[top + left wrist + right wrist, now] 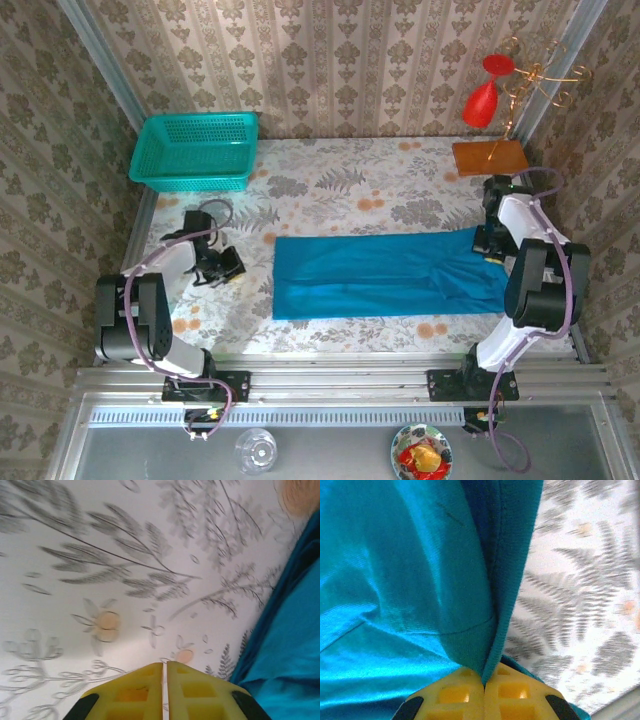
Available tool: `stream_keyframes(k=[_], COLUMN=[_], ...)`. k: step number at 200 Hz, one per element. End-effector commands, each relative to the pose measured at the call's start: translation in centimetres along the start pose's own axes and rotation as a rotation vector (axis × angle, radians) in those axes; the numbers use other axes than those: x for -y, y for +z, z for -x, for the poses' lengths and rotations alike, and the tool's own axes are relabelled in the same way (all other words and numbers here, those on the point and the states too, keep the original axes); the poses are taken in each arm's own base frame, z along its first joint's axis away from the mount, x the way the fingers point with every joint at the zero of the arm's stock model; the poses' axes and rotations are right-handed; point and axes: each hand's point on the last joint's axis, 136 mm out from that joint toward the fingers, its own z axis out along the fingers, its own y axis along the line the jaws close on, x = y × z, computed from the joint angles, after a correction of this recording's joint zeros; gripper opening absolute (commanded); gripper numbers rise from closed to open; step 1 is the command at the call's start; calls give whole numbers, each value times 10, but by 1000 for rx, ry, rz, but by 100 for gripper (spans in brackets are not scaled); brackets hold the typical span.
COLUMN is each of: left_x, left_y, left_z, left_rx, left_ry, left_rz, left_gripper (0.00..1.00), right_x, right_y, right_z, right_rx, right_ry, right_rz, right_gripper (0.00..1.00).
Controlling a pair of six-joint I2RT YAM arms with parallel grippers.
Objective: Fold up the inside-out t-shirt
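Teal cotton t-shirt (385,272) lay mid-table as a long, rumpled rectangle, seen from above. At the left wrist, the left gripper (164,667) was closed and empty over the floral tablecloth (100,555). At the right wrist, the right gripper (484,677) pinched the shirt's hemmed edge.

Your left gripper (225,267) sits centre left of the top view, jaws pressed together. Your right gripper (487,245), far right, arm folded back, is clamped on the t-shirt (380,275).
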Motion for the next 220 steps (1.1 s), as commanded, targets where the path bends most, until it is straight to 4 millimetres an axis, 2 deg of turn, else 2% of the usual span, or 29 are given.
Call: stream_keyframes(k=[1, 20, 57, 92, 132, 174, 220], left_x=[22, 38, 69, 70, 77, 79, 82], left_y=[9, 20, 35, 50, 58, 65, 68], left_z=[-7, -14, -29, -38, -44, -47, -50], left_rx=[-35, -63, -100, -142, -164, -175, -182], left_ry=[44, 72, 140, 151, 174, 175, 185], left_rz=[-43, -81, -131, -109, -113, -118, -121], left_gripper=[11, 9, 7, 2, 0, 0, 0], right_x=[21, -2, -57, -126, -201, -264, -319], right_y=[-28, -38, -55, -80, -111, -138, -157], right_z=[1, -12, -52, -90, -121, -143, -153], right_rx=[41, 12, -70, -119, -128, -124, -117], right_ry=[1, -18, -69, -141, -262, -373, -437], right_rz=[-65, 58, 279, 477, 580, 620, 665], right_gripper=[0, 0, 0, 0, 0, 0, 0])
